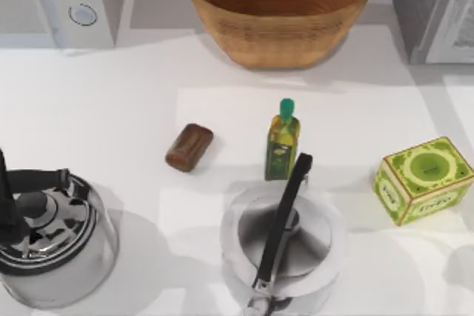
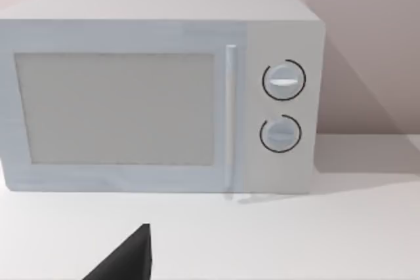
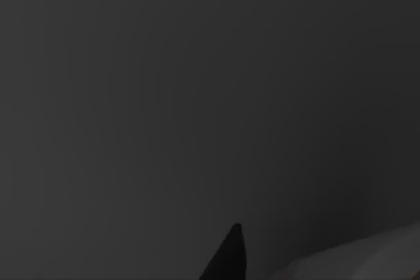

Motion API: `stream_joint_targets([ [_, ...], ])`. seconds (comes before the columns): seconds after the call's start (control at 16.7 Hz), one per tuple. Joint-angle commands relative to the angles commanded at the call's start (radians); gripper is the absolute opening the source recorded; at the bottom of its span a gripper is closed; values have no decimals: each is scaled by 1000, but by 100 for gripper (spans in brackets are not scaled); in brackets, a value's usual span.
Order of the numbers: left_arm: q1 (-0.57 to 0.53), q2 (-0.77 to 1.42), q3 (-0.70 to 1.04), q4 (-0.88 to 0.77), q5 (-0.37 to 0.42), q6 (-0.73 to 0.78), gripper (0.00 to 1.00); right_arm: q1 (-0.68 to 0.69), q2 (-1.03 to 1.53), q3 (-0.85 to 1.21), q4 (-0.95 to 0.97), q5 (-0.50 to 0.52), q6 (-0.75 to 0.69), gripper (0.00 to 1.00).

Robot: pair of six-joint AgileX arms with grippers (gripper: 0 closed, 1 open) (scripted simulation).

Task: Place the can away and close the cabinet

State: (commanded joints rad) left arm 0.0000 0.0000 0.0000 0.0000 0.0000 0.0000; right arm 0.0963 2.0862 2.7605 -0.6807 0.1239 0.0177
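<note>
Nearest in the top view, 2 kettles (image 1: pixel 285 246) sit at the counter's (image 1: pixel 111 109) front edge, the brown can (image 1: pixel 189 147) lies mid-counter, the basket (image 1: pixel 279 9) holds nothing; the left wrist view faces a microwave (image 2: pixel 161 93); the right wrist view is dark.

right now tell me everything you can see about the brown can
The brown can is a short cylinder lying on its side on the white table, its axis running diagonally in the top view. Its surface looks dark reddish brown and faintly glossy, with no label readable. It sits left of the olive oil bottle and in front of the wicker basket, apart from both. Nothing touches it but the table.
</note>
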Motion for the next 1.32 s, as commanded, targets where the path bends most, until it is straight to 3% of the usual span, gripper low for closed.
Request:
stream_joint_targets([
  [0.3,0,0,0,0,0,0,100,0,0,0,0,0,0,98],
  [0.36,0,0,0,0,0,0,100,0,0,0,0,0,0,100],
  [0.96,0,0,0,0,0,0,100,1,-9,-10,5,-2,-1,100],
  [1.32,0,0,0,0,0,0,100,-8,-270,-288,120,-44,-10,100],
])
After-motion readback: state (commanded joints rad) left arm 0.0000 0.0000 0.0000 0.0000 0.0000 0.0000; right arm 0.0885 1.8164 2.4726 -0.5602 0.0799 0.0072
